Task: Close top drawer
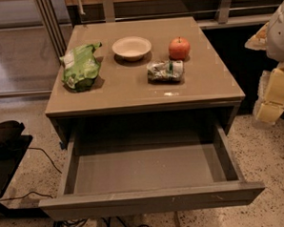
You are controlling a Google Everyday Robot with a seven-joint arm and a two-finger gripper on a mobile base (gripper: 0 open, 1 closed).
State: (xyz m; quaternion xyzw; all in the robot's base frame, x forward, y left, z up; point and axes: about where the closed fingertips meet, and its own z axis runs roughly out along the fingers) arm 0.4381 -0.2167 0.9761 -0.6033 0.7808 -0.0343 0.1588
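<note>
One gripper (273,95) is hanging at the right edge of the view, beside the cabinet's right side and about level with the front of the tabletop (126,90). It is wide open, and it is sitting apart from the drawer. Speckled floor (270,151) is lying open between it and the top drawer (151,199), which is standing pulled far out toward the camera. Its flat front is carrying small pale scuffs and running nearly the cabinet's width. The drawer's bare grey bottom is showing between its two side walls, with the tabletop's front edge overhanging its back part. Four things are sitting on the tabletop, spread across its middle: a crushed can (164,71) nearest the front, an apple (179,48) just behind it, a white bowl (131,48) to the apple's left showing only its pale inside, and a green bag (81,66) near the left edge. Print on the bag and the can cannot be read. Cables (41,156) are trailing across the floor at left.
</note>
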